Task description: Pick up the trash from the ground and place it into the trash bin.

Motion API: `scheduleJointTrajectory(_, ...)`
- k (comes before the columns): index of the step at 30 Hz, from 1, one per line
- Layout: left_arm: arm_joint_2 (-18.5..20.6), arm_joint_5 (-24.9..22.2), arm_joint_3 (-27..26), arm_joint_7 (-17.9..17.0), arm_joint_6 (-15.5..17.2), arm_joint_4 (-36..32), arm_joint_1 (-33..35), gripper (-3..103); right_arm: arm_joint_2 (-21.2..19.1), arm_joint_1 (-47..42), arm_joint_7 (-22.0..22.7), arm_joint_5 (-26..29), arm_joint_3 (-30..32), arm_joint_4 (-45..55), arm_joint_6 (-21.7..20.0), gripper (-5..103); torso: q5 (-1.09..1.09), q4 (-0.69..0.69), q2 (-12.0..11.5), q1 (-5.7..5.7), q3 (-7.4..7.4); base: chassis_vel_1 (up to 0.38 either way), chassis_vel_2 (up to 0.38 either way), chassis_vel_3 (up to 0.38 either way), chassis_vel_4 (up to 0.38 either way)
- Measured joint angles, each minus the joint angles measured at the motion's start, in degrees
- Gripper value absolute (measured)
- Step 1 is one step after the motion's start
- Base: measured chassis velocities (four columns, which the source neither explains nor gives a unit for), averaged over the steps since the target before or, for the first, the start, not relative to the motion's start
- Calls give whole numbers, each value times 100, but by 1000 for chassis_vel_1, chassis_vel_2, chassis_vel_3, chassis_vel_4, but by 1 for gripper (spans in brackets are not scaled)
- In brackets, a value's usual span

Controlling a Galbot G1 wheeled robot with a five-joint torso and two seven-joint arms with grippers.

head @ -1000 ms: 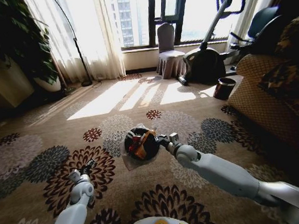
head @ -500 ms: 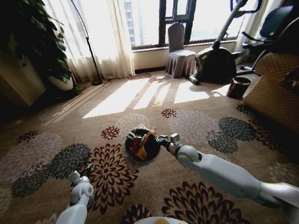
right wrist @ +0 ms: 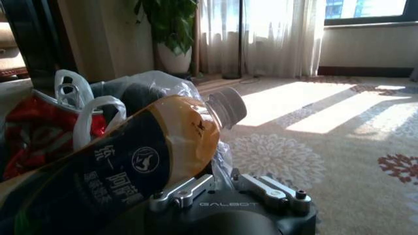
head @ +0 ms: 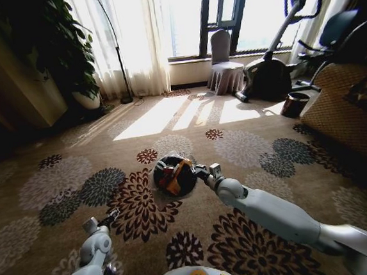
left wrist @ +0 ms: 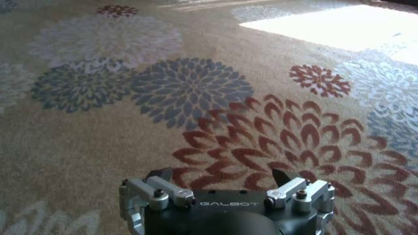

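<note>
The trash bin (head: 159,177), a small black bucket with a crinkled plastic liner, sits just past my right gripper (head: 204,171), which is shut on its rim. Inside it lie an orange drink bottle with a dark navy label (head: 179,175), a red-and-white can and a white plastic bag. In the right wrist view the bottle (right wrist: 150,156) lies slanted right above my right gripper (right wrist: 225,188), with the bag's loops (right wrist: 98,112) and red can (right wrist: 33,132) behind it. My left gripper (head: 104,219) hangs open and empty over the flowered carpet, low on the left; its fingertips (left wrist: 281,176) stand apart.
A large potted plant (head: 67,51) and a wooden cabinet (head: 12,88) stand at the left. A covered chair (head: 226,69), an exercise bike (head: 274,71), a dark pail (head: 293,104) and a sofa (head: 348,110) line the far right. Open carpet lies ahead.
The whole head view has swung left: plant and cabinet loom larger, sofa and bike slid right. The bin stays put in the picture with my right gripper. My left arm sits lower.
</note>
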Motion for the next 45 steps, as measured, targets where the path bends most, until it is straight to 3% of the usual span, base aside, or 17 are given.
scheduleJointTrajectory(4,-61,448,-67,170,-89,55,60,100,4,-13,-21,-42,4,9,44,0,-4,4,-1,1,2,0,0,0,0)
scheduleJointTrajectory(6,-35,927,-170,326,-190,106,188,100,3,-27,-46,-80,10,5,64,0,-3,5,-1,1,2,0,0,0,0)
scheduleJointTrajectory(12,179,1067,-456,600,-51,-230,717,100,-29,0,-107,-82,-55,-34,59,0,-1,1,-1,1,2,66,-52,-64,72)
scheduleJointTrajectory(15,414,1115,-713,1091,87,-525,1291,100,14,41,-150,-73,-88,-86,49,0,-1,4,-1,1,2,144,-144,-143,161)
scheduleJointTrajectory(17,444,1117,-765,1188,123,-574,1376,100,33,43,-162,-76,-89,-95,50,0,-1,4,-1,1,1,174,-165,-174,204)
scheduleJointTrajectory(18,501,1108,-890,1435,223,-724,1584,100,80,43,-188,-85,-92,-121,50,0,2,5,-1,0,1,216,-193,-243,240)
scheduleJointTrajectory(29,461,516,-1072,1876,1068,-1113,2011,100,159,-5,-265,-196,20,-134,94,0,-3,2,1,-1,-2,183,-190,-195,188)
scheduleJointTrajectory(35,618,364,-1038,2019,1229,-994,2117,100,213,-65,-286,-295,124,-155,153,0,1,3,0,1,3,-14,6,20,-20)
scheduleJointTrajectory(42,668,-413,-813,1766,1669,-861,1892,100,257,-155,-299,-431,194,-151,148,0,-2,3,0,0,1,0,0,0,0)
scheduleJointTrajectory(45,724,-911,-741,1384,1933,-899,1822,100,317,-186,-330,-508,245,-176,144,0,-1,4,-1,0,1,0,0,0,0)
